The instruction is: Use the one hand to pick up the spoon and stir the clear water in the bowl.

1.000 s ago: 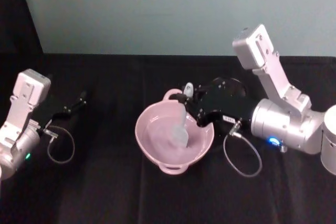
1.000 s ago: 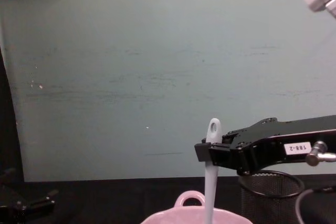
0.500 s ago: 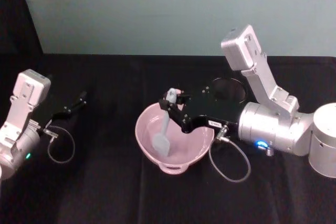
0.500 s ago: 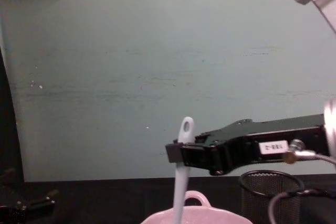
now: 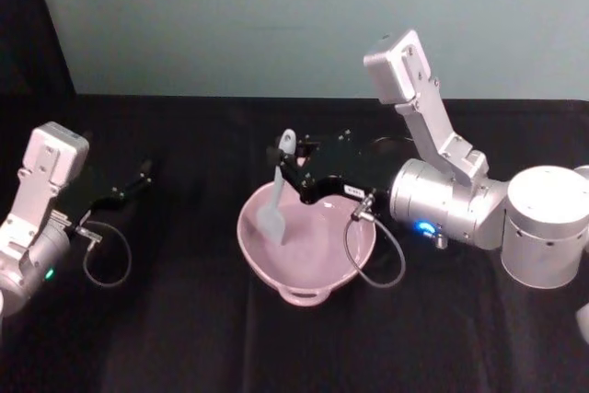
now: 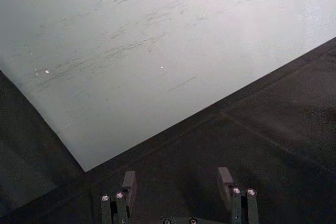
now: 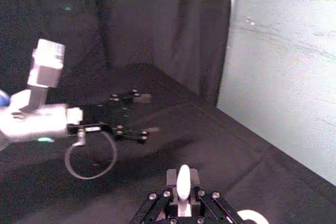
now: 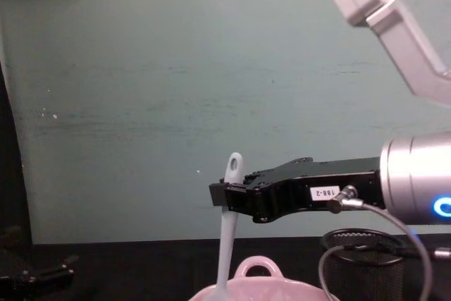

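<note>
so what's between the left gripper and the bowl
In the head view, bare black table cover runs from the parked left gripper to the pink bowl; nothing sits between them.

The chest view's bottom edge cuts off the bowl [image 8: 262,289] and the head of the spoon [image 8: 227,244].

Right gripper [image 5: 282,163] and its arm reach in from the right, above the bowl's [image 5: 317,269] rear rim. It clamps the spoon [image 5: 273,213], which stands nearly upright in the bowl's left half. A grey cable [image 5: 375,260] loops over the right rim. The mesh cup [image 8: 363,262] sits right-rear, under the arm. Open tabletop [image 5: 184,338] lies in front and to the left, as far as the parked left gripper [image 5: 140,177].
</note>
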Motion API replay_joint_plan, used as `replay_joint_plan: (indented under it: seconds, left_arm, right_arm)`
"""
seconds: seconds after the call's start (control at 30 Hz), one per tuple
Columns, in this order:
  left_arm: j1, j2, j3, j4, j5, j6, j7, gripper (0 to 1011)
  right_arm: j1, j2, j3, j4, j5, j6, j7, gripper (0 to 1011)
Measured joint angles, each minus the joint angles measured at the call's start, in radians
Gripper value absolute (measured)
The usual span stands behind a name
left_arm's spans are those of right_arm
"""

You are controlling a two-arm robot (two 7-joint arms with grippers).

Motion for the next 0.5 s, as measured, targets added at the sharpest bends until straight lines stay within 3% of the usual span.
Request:
replay_joint_plan:
  seconds: [0.27, 0.5]
  left_arm:
    - [0.0, 0.0, 0.0, 0.0, 0.0, 0.0, 0.0, 1011]
    - [0.0, 0.0, 0.0, 0.0, 0.0, 0.0, 0.0, 1011]
  right_arm:
    - [0.01, -0.026, 0.014, 0.049, -0.038, -0.018, -0.039, 120]
    - [0.005, -0.021, 0.035, 0.047, -0.079, 0.0, -0.068, 120]
